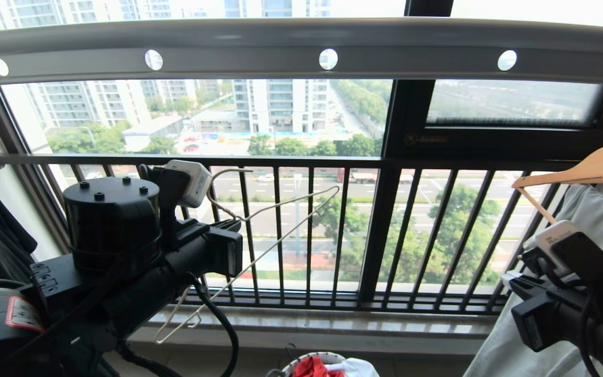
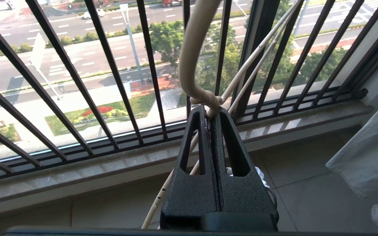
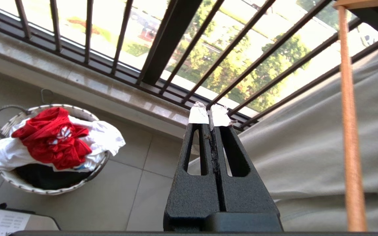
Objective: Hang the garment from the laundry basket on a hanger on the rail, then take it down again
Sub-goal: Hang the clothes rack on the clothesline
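Head view: left gripper point(image 1: 228, 246) is raised in front of the window bars, below the rail point(image 1: 301, 50), clamped on the hanger point(image 1: 275, 209), which is bare and tilted. Right gripper point(image 1: 521, 285) is at the right edge by a grey cloth point(image 1: 516, 335). Left wrist: fingers point(image 2: 195, 131) pinch the hanger at its neck twist. Right wrist: jaws together, holding nothing; garment point(image 3: 49, 137) lies crumpled in the basket point(image 3: 18, 182) on the floor.
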`<state>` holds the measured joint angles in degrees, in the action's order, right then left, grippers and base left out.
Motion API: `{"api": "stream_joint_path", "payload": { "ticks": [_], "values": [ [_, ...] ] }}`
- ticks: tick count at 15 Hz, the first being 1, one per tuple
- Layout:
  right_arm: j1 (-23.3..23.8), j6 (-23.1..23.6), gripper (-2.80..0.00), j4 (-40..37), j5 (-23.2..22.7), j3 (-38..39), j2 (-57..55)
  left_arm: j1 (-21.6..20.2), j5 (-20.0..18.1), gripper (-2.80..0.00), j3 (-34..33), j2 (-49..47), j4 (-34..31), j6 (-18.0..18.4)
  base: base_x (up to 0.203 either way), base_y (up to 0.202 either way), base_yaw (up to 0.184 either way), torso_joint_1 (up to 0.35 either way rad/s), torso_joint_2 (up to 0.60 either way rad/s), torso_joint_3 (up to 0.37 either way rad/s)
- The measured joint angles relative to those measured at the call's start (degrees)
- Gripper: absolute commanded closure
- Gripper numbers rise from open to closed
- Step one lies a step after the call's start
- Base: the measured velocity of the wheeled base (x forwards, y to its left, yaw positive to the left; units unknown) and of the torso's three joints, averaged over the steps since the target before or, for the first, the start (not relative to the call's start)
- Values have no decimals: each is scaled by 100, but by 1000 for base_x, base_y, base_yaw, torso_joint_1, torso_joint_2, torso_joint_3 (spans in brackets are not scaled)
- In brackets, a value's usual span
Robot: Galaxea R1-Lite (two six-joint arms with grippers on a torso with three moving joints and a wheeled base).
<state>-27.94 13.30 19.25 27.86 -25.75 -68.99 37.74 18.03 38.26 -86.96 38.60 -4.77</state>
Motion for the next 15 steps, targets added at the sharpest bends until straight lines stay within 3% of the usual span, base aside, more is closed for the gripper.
{"api": "stream_joint_path", "payload": {
  "ticks": [5, 8, 13, 15],
  "values": [
    [1054, 10, 0, -932, 599, -130, 1908, 34, 39, 0, -570, 502, -24, 96, 0, 0, 0, 0, 0, 0],
    [1546, 9, 0, -1499, 847, -437, 2846, 32, 298, 0, -1049, 1068, -201, 168, 0, 0, 0, 0, 0, 0],
    [1818, -584, 0, -2360, 758, -662, 4055, -10, 800, 0, -1596, 2269, -735, 173, 0, 0, 0, 0, 0, 0],
    [1869, -656, 0, -2392, 745, -731, 4306, -245, 881, 0, -1680, 2617, -875, 182, 0, 0, 0, 0, 0, 0]
  ]
}}
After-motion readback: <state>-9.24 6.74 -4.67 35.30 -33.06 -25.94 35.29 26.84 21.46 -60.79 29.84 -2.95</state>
